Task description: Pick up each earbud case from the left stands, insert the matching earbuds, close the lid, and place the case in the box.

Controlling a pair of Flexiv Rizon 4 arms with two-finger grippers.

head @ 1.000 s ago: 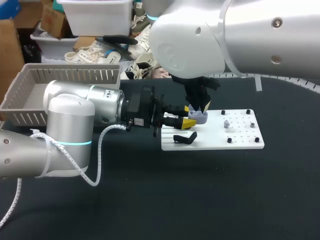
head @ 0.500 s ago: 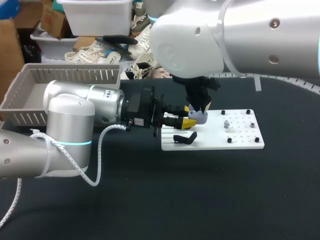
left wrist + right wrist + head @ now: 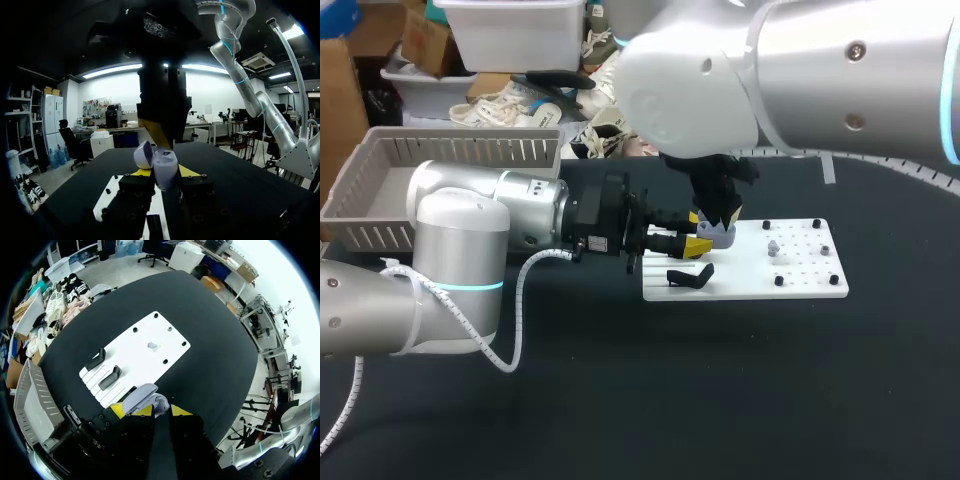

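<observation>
While the left hand (image 3: pixel 700 243) is gripping the open earbud case (image 3: pixel 164 169), the right hand (image 3: pixel 159 140), grip untellable, is hovering just above, probably seating an earbud; fetching the second earbud from the board is coming next.

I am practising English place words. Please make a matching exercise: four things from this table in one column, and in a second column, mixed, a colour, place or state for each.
1 earbud case
2 basket
3 black stand
4 white board

A grey, at the table's left
B flat on the table, dotted with black pegs
C lavender, lid open, in the left gripper
D empty, on the board's left part

Pairs: 1-C, 2-A, 3-D, 4-B
</observation>
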